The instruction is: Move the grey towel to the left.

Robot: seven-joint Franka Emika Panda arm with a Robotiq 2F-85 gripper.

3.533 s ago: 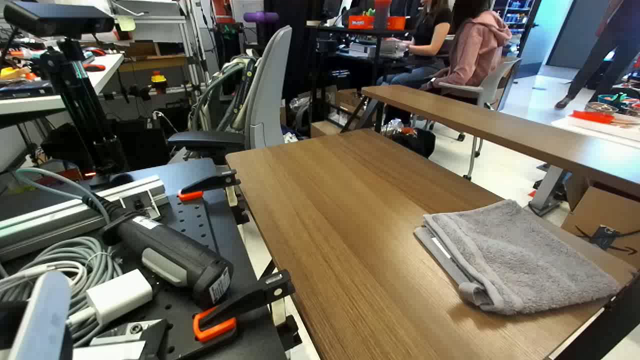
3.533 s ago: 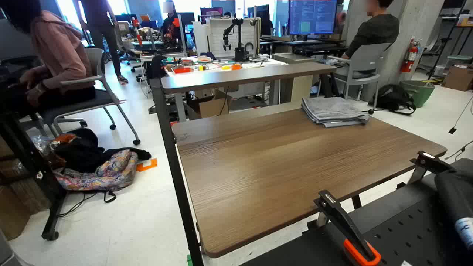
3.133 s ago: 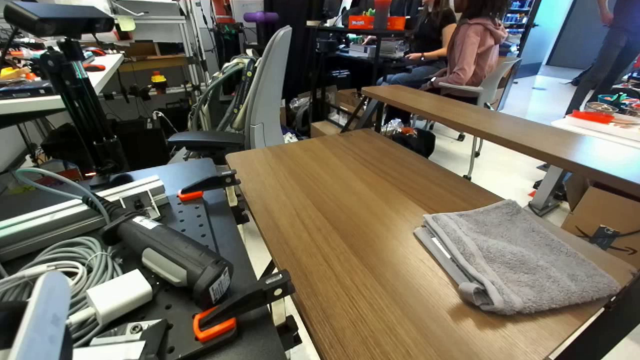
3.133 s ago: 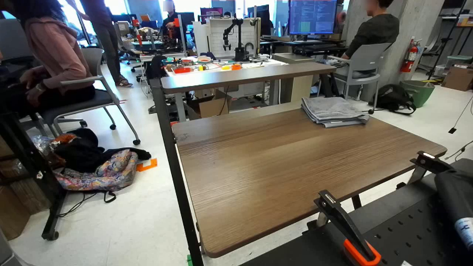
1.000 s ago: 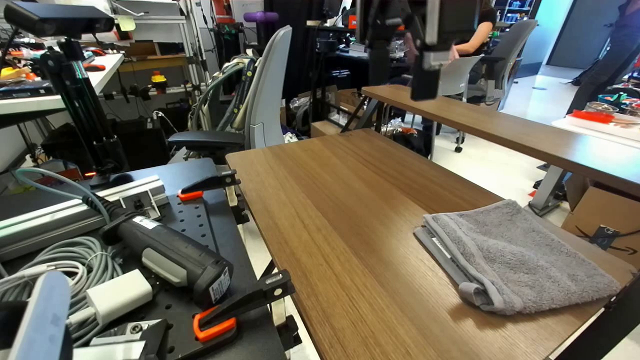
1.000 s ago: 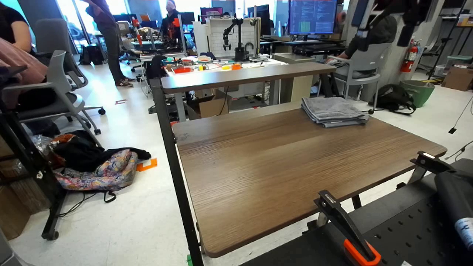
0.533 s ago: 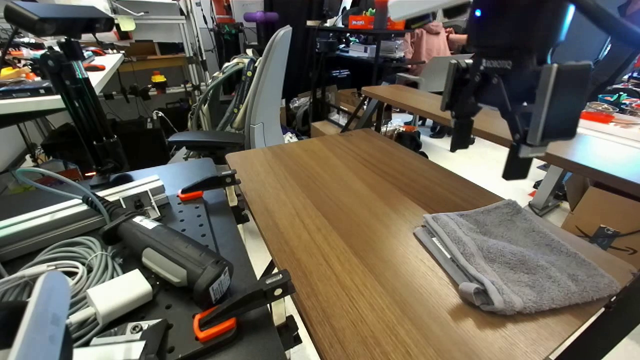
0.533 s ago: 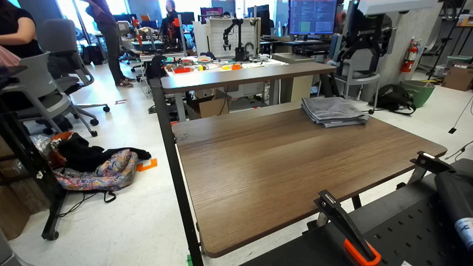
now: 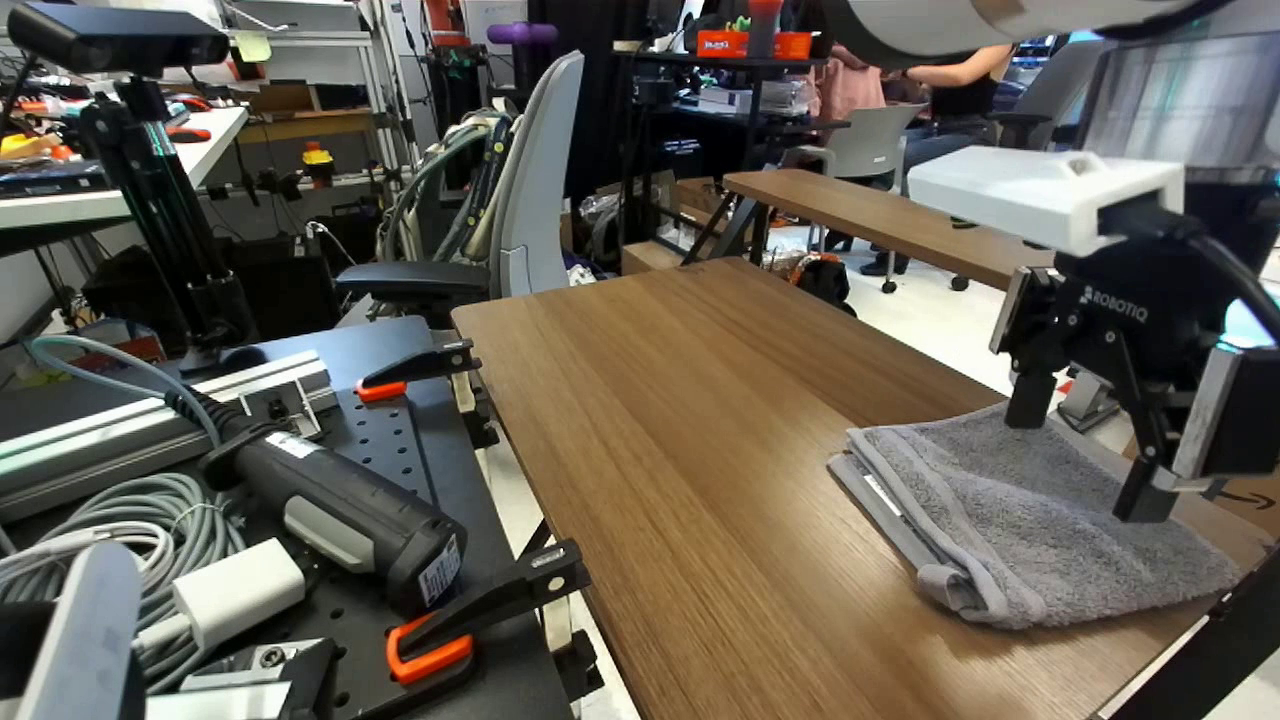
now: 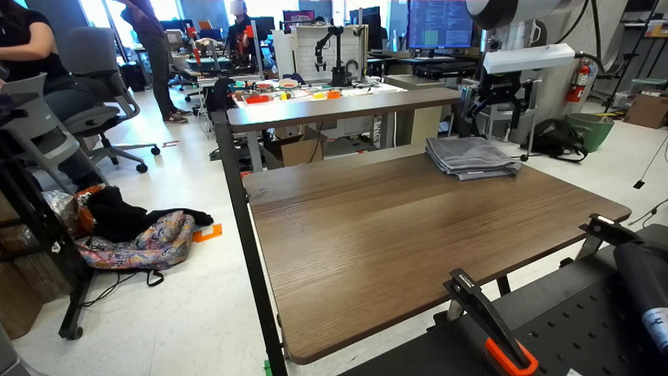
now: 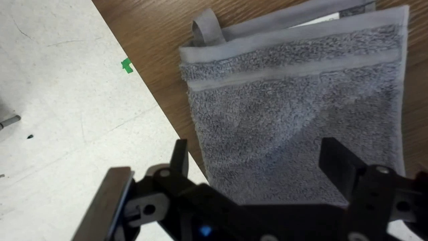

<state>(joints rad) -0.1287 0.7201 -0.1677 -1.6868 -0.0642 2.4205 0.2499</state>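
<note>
2 clamps [image 10: 488,316] sit on bench [image 10: 527,302] nr tbl [image 10: 396,224]

- "ROBOTIQ", white capitals on the black body of the pincer [image 9: 1088,453], in both exterior views
- Black curved arrow on a cardboard box [image 9: 1262,488]
- White tag [image 11: 318,20] on the grey towel [image 11: 277,113], too blurred to read
- Label on the dark handheld device [image 9: 335,500], illegible
- Lines of text on the monitor [image 10: 441,23], too small
- White lettering on the orange-red box [image 9: 722,44], blurred
</note>
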